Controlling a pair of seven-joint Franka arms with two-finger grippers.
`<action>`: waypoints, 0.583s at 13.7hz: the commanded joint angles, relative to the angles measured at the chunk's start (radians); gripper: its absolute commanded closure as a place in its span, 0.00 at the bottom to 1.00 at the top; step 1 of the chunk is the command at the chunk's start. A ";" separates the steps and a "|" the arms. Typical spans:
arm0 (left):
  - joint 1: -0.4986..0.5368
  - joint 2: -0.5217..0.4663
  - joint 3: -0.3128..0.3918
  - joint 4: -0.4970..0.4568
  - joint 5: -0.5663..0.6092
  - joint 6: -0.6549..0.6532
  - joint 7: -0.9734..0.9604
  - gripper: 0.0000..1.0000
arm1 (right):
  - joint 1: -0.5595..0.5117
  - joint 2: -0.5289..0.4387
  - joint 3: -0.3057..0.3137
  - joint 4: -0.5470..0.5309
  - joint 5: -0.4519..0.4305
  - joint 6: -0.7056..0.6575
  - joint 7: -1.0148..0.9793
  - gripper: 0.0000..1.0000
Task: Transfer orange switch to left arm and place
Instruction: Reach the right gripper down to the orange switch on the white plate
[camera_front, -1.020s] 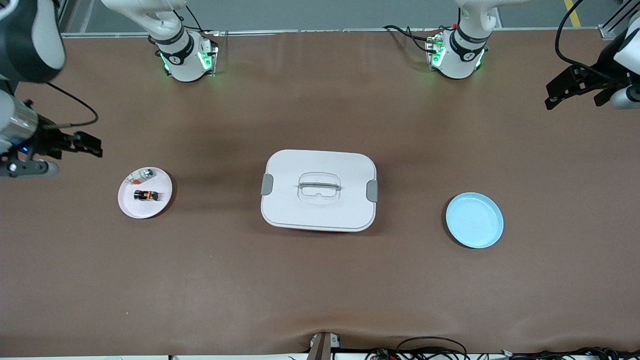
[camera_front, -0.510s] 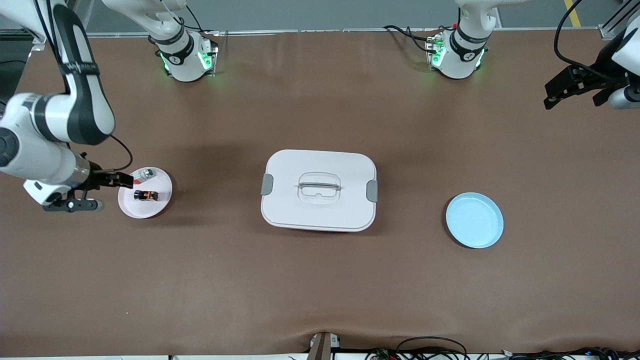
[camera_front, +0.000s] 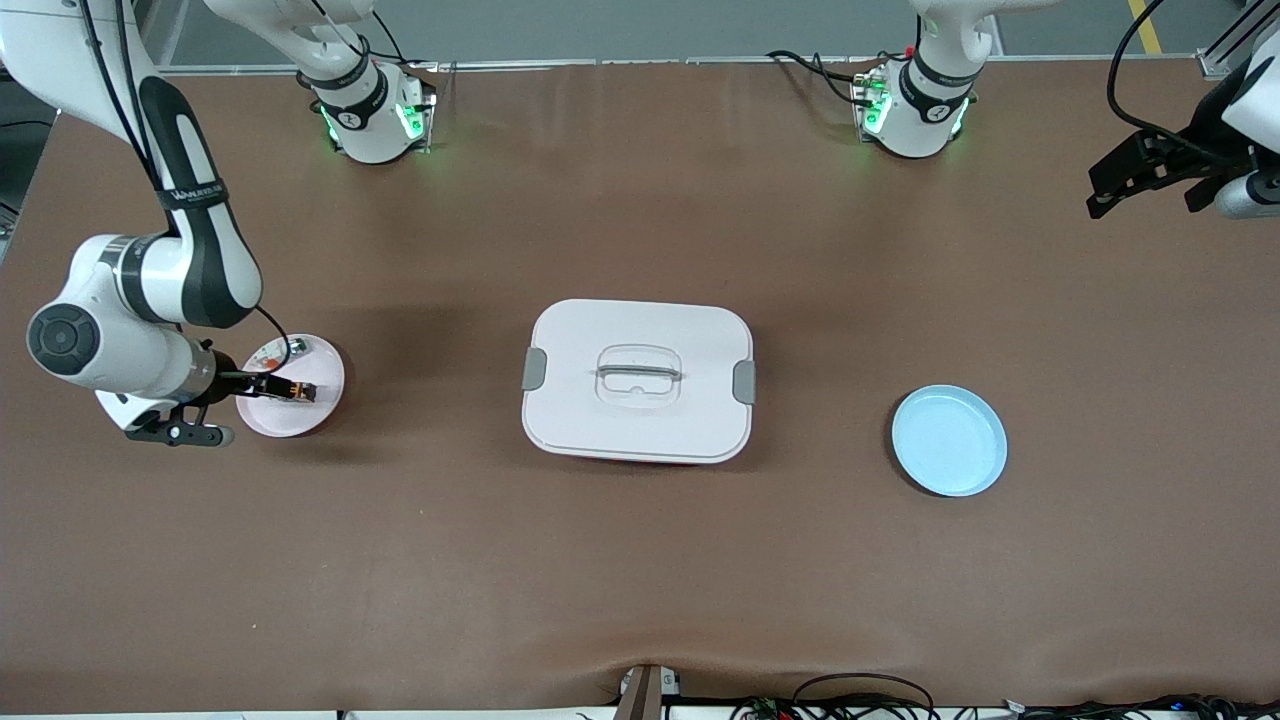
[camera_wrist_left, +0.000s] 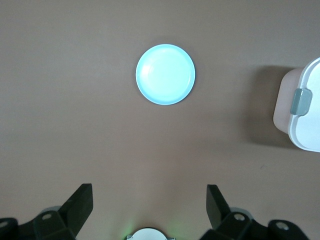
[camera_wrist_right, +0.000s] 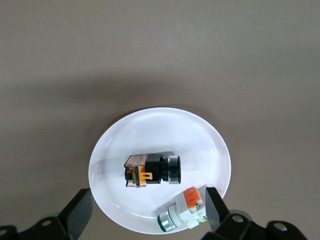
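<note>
Right tool (camera_front: 285, 388), spread, has moved over orange switch (camera_wrist_right: 152, 170); left tool (camera_wrist_left: 149, 205) seemingly unchanged.

The front view looks down from high across the table (camera_front: 640, 580), facing both arm bases along its top edge, and takes in the whole surface. The left wrist view looks straight down from well above, showing the blue plate (camera_wrist_left: 165, 74) and one corner of the white box (camera_wrist_left: 303, 112); the front view shares both (camera_front: 949, 441) (camera_front: 638, 380). The right wrist view looks down from closer on the white plate (camera_wrist_right: 160, 170), also seen in the front view (camera_front: 290, 386).
</note>
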 joint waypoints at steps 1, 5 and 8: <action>0.002 -0.001 -0.001 0.009 0.015 -0.026 -0.008 0.00 | 0.003 0.027 0.005 -0.008 -0.015 0.011 0.045 0.00; 0.004 0.002 -0.001 0.009 0.016 -0.026 -0.009 0.00 | 0.003 0.052 0.005 -0.018 -0.021 0.011 0.045 0.00; 0.002 0.016 -0.002 0.012 0.004 -0.021 -0.006 0.00 | 0.003 0.069 0.004 -0.016 -0.026 0.017 0.043 0.00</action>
